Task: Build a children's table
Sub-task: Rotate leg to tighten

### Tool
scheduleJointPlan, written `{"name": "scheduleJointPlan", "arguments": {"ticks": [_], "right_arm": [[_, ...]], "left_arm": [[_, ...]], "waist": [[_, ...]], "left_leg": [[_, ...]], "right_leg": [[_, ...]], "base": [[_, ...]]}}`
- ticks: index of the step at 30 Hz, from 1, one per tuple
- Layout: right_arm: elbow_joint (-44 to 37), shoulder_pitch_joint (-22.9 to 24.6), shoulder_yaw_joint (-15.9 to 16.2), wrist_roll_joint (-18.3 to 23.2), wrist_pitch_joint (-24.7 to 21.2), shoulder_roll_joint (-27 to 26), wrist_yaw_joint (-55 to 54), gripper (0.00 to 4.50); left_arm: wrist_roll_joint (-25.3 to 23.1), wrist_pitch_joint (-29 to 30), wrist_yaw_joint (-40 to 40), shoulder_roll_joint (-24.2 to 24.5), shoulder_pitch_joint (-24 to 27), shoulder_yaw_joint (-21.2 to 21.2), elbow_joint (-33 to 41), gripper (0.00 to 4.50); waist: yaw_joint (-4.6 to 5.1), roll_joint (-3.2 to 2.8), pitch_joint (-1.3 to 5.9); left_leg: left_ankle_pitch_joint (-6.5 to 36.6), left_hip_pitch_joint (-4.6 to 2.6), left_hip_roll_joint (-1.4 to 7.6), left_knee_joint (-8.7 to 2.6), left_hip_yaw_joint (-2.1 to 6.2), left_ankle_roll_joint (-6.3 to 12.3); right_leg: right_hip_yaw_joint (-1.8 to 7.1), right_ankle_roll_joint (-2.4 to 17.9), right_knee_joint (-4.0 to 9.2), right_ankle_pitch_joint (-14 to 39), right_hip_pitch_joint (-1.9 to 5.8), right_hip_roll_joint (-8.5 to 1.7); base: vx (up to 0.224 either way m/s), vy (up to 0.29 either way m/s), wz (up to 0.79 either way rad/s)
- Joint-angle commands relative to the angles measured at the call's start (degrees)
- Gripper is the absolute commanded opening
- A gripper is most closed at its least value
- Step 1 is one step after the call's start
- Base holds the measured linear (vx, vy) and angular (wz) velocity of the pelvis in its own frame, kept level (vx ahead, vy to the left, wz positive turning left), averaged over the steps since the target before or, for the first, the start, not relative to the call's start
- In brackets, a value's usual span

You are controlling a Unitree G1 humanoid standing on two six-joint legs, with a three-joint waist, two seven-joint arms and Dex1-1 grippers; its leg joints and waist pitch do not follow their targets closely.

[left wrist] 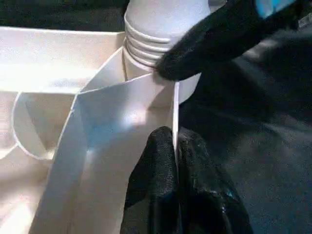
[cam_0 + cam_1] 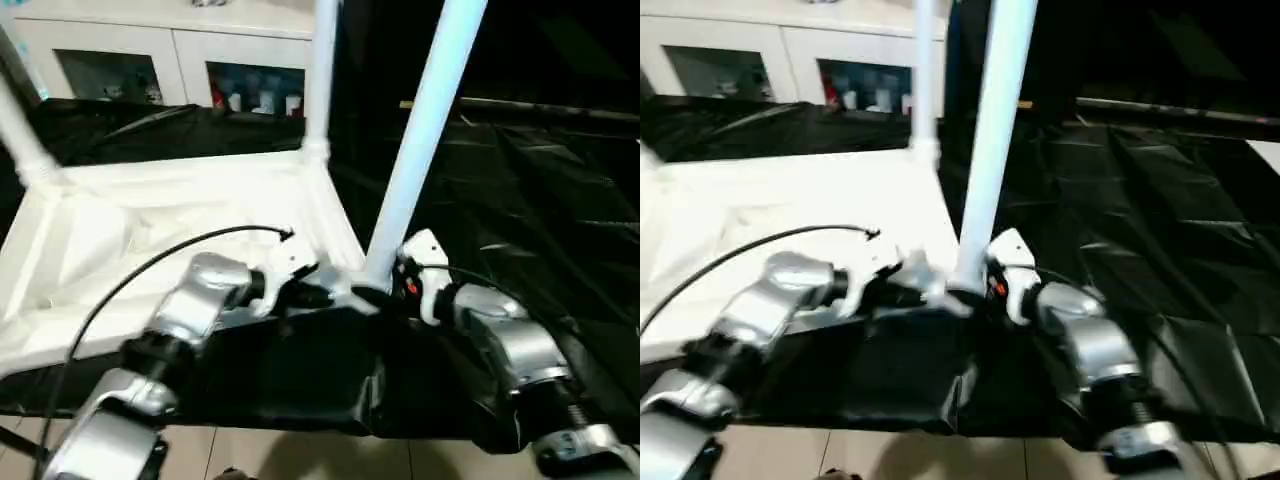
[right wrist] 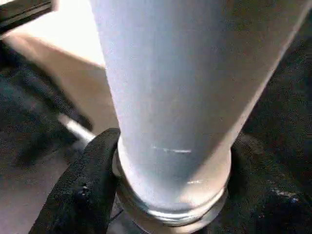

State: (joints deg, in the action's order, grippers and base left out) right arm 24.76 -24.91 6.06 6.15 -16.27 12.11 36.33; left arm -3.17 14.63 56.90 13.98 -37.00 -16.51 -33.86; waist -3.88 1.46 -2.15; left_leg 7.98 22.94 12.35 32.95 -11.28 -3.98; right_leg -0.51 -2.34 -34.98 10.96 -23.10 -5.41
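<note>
Pinching the raised rim of the top at its near right corner, the left gripper is sitting with its two black fingers pressed together on the thin wall, one on each side, just beside the corner socket. Standing in that socket, a leg is rising and leaning slightly to the right, its ribbed base meeting the socket where the right gripper's fingertip is touching it. Reaching in from the right, the right gripper is closing around the leg's lowest part, with one black finger lying against one side and the other against the opposite side. The top is lying upside down on a black sheet with its hollow underside facing up. Farther back, a second leg is standing upright in the far right corner, and a third leg is rising at the far left. Behind them, a white cabinet with glass fronts is standing.
</note>
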Motion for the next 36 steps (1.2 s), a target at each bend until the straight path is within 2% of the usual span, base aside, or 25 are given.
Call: {"name": "scheduleJointPlan", "arguments": {"ticks": [1,3,4,5,8,9,13,15,19,20,23,25,26,28,29,31,32,36], "right_arm": [[2.16,0.34,-0.72,-1.12,-2.33,-1.79,-6.18,2.74],[2.96,-0.07,-3.1,-1.05,-3.55,-5.53,-13.88,2.74],[4.34,-1.0,-4.8,-0.96,-4.45,-8.57,-19.86,2.74],[4.81,-1.34,-5.2,-0.97,-4.64,-9.33,-21.37,2.74],[7.86,-3.75,-4.39,-2.91,-1.84,-11.62,-25.53,2.74],[8.23,-4.14,-4.09,-3.28,-1.36,-11.66,-25.65,2.74],[8.89,-5.06,-4.59,-3.33,0.25,-11.93,-25.78,2.74],[8.12,-5.17,-5.36,-2.21,1.26,-11.88,-23.76,3.3],[6.46,-4.72,-4.63,-1.14,3.41,-9.46,-17.87,3.53],[6.26,-4.62,-4.42,-0.94,3.61,-8.95,-16.88,3.77],[3.04,-3.1,-2.72,0.25,3.31,-5.22,-8.47,3.77],[2.54,-2.84,-2.6,0.39,3.16,-4.65,-7.06,3.77],[0.24,-1.53,-1.53,0.8,2.65,-1.67,-1.55,3.77],[-1.57,-0.44,-0.44,0.84,2.49,1.03,2.61,3.77],[-2.53,0.23,0.38,0.64,2.67,3.25,5.35,3.77],[-3.11,0.51,0.88,0.65,2.53,4.72,7.19,3.77],[-3.51,0.69,1.32,0.62,2.53,5.84,8.66,3.77],[-4.63,1.18,2.42,0.37,2.02,7.71,12.14,3.77]], "left_arm": [[0.97,-0.99,-4.39,-2.99,-0.32,1.21,-1.75,0.0],[0.03,-0.06,-8.49,-5.38,-1.09,1.16,-3.32,0.0],[-0.72,0.79,-13.09,-7.87,-1.97,1.43,-5.01,0.0],[-0.88,0.88,-14.17,-8.56,-2.24,1.54,-5.58,0.0],[-1.74,1.04,-17.71,-11.5,-3.41,1.19,-7.38,0.0],[-2.02,0.9,-17.95,-11.68,-3.55,0.95,-7.4,0.0],[-2.28,0.2,-17.78,-12.07,-3.85,0.78,-7.93,0.0],[-2.42,-0.51,-16.6,-11.49,-3.68,0.61,-7.68,0.0],[-1.82,-2.13,-14.26,-9.72,-3.25,1.03,-7.54,0.0],[-1.63,-2.33,-13.85,-9.44,-3.15,1.12,-7.51,0.0],[-0.66,-3.11,-10.47,-7.6,-2.4,1.38,-6.36,0.0],[-0.57,-3.08,-9.95,-7.31,-2.3,1.45,-6.19,0.0],[0.18,-3.96,-6.28,-5.71,-1.56,1.25,-4.93,0.0],[1.2,-4.56,-2.23,-4.08,-0.67,0.93,-3.17,0.0],[2.53,-4.59,2.13,-2.49,0.32,0.64,-1.06,0.0],[4.17,-3.19,6.77,-0.77,1.49,0.1,1.78,0.0],[5.71,-0.32,11.09,1.11,2.53,-0.77,4.65,0.0],[6.48,1.09,14.0,3.22,3.53,-0.93,6.57,0.0]], "waist": [[0.18,0.68,3.23],[0.36,0.58,3.19],[0.48,0.43,3.2],[0.53,0.58,3.19],[0.62,0.45,3.25],[0.62,0.66,3.35],[0.64,0.51,3.28],[0.61,0.54,3.24],[0.57,0.64,3.31],[0.49,0.68,3.32],[0.29,0.83,3.36],[0.26,0.78,3.37],[0.23,0.67,3.37],[0.06,0.79,3.3],[-0.02,0.65,3.22],[0.19,0.57,3.22],[0.36,0.36,3.2],[0.29,0.1,3.14]], "left_leg": [[17.04,-1.66,0.21,-3.87,0.15,-1.16],[17.74,-1.82,0.29,-3.93,0.19,-1.15],[18.09,-1.72,0.19,-3.99,0.2,-1.42],[18.64,-1.86,0.2,-4.05,0.26,-1.87],[19.26,-1.9,0.16,-4.05,0.39,-2.01],[18.59,-1.62,-0.01,-3.98,0.38,-1.52],[18.14,-1.5,-0.06,-3.96,0.31,-0.44],[18.95,-1.5,-0.01,-4.02,0.38,-0.47],[18.06,-1.34,0.03,-3.99,0.39,0.18],[17.88,-1.37,0.04,-3.95,0.36,0.29],[16.47,-1.27,0.03,-3.76,0.23,1.25],[15.13,-1.2,0.08,-3.65,0.17,2.15],[14.58,-1.08,0.07,-3.67,0.23,2.38],[14.67,-1.13,0.15,-3.62,0.24,2.61],[14.88,-1.17,0.25,-3.68,0.25,2.75],[15.28,-1.26,0.3,-3.69,0.16,2.62],[15.87,-1.34,0.38,-3.8,0.17,2.23],[16.63,-1.68,0.54,-3.86,0.12,1.52]], "right_leg": [[0.55,10.21,4.5,13.65,1.39,-1.28],[0.62,9.9,4.68,14.23,1.15,-1.23],[0.63,9.55,4.73,15.02,1.08,-1.28],[0.58,9.18,4.83,15.72,1.07,-1.19],[0.6,8.45,4.96,15.79,1.03,-1.27],[0.55,8.12,4.93,14.86,1.33,-1.26],[0.48,8.0,5.01,13.64,1.31,-1.21],[0.46,7.76,5.1,14.91,1.31,-1.27],[0.4,8.15,4.93,13.3,1.5,-1.27],[0.39,8.27,4.97,13.04,1.56,-1.29],[0.39,8.97,4.79,10.98,1.9,-1.25],[0.44,9.72,4.61,9.13,1.85,-1.31],[0.4,10.31,4.53,8.97,2.01,-1.35],[0.4,10.48,4.56,9.01,2.14,-1.35],[0.43,10.77,4.54,9.14,2.14,-1.36],[0.47,11.37,4.52,9.77,1.88,-1.28],[0.49,11.94,4.37,10.29,1.74,-1.19],[0.53,12.54,4.3,9.75,1.53,-1.05]], "base": [[0.0,0.0,0.0],[0.0,0.0,0.0],[0.0,0.0,0.0],[0.0,0.0,0.0],[0.0,0.0,0.0],[0.0,0.0,0.0],[0.0,0.0,0.0],[0.0,0.0,0.0],[0.0,0.0,0.0],[0.0,0.0,0.0],[0.0,0.0,0.0],[0.0,0.0,0.0],[0.0,0.0,0.0],[0.0,0.0,0.0],[0.0,0.0,0.0],[0.0,0.0,0.0],[0.0,0.0,0.0],[0.0,0.0,0.0]]}}
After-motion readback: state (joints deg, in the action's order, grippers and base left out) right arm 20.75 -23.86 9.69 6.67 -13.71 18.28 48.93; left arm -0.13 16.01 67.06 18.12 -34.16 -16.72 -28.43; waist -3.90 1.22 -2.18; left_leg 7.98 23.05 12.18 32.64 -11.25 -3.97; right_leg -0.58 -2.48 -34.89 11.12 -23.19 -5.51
